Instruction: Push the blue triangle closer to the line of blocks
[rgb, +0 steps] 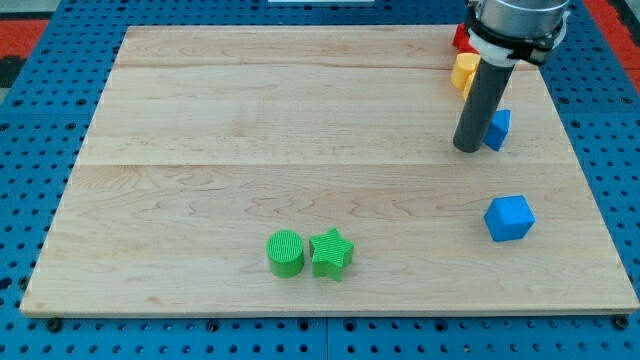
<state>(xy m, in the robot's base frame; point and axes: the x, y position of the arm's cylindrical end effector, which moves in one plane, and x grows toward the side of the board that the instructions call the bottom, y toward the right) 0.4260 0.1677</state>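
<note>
Blue triangle (499, 128): on the far right of the tabletop (250, 120), half hidden behind the rod, so we judge its shape partly from the task. It sits nearer than the yellow blocks (464, 70) and apart from them.

Tip (467, 149): our tip stands just left of the triangle, touching it or almost; we cannot tell which.

Tool: there is none to open or clench. The arm ends in a bare rod holding nothing.

Line: two yellow blocks and red block (461, 38), stacked toward the far edge, partly covered by the arm.

Risk one: from this side, a push would likely send the triangle right, toward the tabletop edge, not far toward the line.

Risk two: an off-centre contact on a slanted face could spin the triangle or let it slip past our tip.

Risk three: pushing too hard could knock a yellow block out of line.

Count: two blue, the triangle and a cube (510, 217); two green, a cylinder (286, 252) and a star (332, 252); two yellow; one red. The arm may hide others.
</note>
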